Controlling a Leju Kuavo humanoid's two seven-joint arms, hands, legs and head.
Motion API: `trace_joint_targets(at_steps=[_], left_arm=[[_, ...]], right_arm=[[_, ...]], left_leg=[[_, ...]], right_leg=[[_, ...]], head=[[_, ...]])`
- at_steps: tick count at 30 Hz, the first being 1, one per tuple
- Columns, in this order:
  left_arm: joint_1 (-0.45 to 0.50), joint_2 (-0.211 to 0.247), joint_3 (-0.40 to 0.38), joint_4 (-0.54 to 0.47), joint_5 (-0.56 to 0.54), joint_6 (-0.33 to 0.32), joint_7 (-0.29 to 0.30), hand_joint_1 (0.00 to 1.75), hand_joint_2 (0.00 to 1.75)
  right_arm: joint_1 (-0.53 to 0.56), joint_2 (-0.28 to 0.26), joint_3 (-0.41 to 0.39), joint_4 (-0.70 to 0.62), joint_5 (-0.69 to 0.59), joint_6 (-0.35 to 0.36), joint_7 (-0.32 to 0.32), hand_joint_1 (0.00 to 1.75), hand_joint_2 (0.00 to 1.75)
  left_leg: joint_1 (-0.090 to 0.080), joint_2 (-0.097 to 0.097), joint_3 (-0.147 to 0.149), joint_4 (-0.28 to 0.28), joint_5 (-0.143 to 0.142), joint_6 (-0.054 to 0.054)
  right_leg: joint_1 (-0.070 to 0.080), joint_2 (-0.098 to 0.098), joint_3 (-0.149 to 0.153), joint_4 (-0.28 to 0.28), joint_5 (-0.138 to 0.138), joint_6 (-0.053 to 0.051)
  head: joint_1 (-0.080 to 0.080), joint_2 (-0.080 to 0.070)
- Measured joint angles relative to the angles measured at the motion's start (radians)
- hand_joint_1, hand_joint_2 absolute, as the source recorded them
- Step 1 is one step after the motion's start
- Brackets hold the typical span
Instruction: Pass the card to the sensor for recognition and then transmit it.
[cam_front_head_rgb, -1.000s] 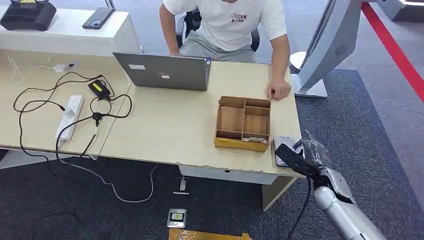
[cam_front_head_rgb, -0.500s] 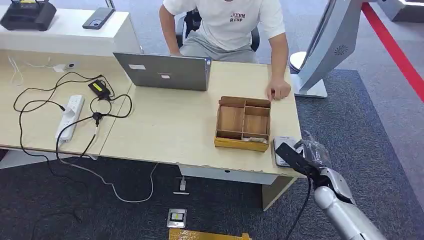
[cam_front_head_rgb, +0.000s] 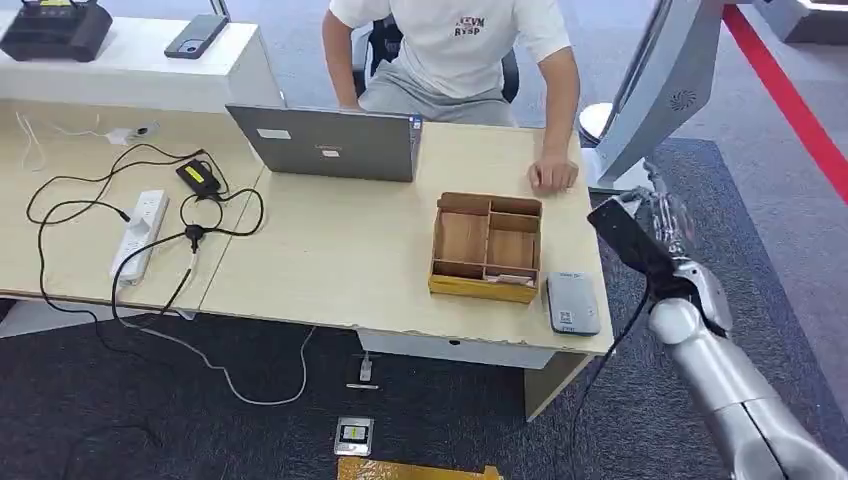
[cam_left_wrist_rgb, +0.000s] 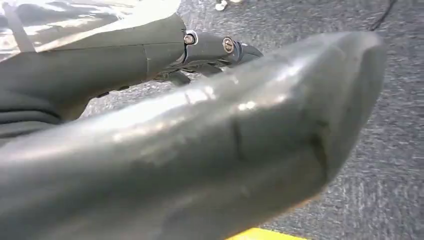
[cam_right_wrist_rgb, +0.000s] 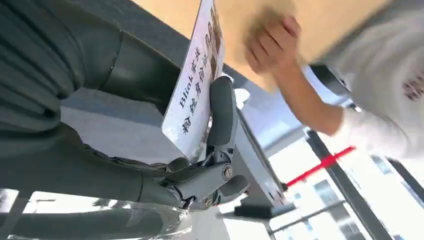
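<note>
My right hand hangs in the air off the table's right edge, beyond the grey sensor pad and short of the seated person's hand. It pinches a white printed card between the thumb and a dark finger. The sensor pad lies flat and uncovered at the table's front right corner. The person's hand rests on the tabletop just past the card. My left hand hangs low over dark carpet, its thick thumb blurred across the picture, and how its fingers lie is unclear.
A wooden compartment box sits left of the sensor pad. A grey laptop stands in front of the person. A white kiosk stand rises close behind my right hand. Cables and a power strip lie on the left table.
My right hand has risen from over the sensor pad and moved away along the table's right edge toward the person, carrying the card. The pad now lies uncovered.
</note>
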Motion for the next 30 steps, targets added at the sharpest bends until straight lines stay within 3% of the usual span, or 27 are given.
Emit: trace_joint_targets(at_steps=[6,15,30], left_arm=[[-0.002,0.003,-0.003,0.0,-0.023,-0.001,-0.018,0.0,0.0],[-0.005,0.02,-0.019,0.0,-0.058,-0.03,-0.029,0.0,0.0],[-0.008,0.039,-0.066,0.0,-0.099,-0.037,-0.033,0.0,0.0]], right_arm=[[-0.185,0.026,-0.018,0.063,0.033,0.004,-0.058,1.75,1.75],[-0.391,0.115,0.001,0.224,0.125,0.051,-0.069,1.75,1.75],[-0.521,0.242,0.067,0.434,0.247,0.051,0.013,1.75,1.75]], left_leg=[[0.0,0.0,0.0,0.0,0.0,0.0],[0.0,0.0,-0.001,0.0,0.001,0.0],[0.001,0.0,0.0,0.0,0.001,0.0]], right_leg=[[0.0,0.0,0.0,0.0,0.0,0.0],[0.001,0.0,0.0,0.001,0.0,0.0],[0.001,0.0,0.0,0.0,0.0,0.0]], head=[[0.0,0.0],[0.0,0.0],[0.001,0.0]])
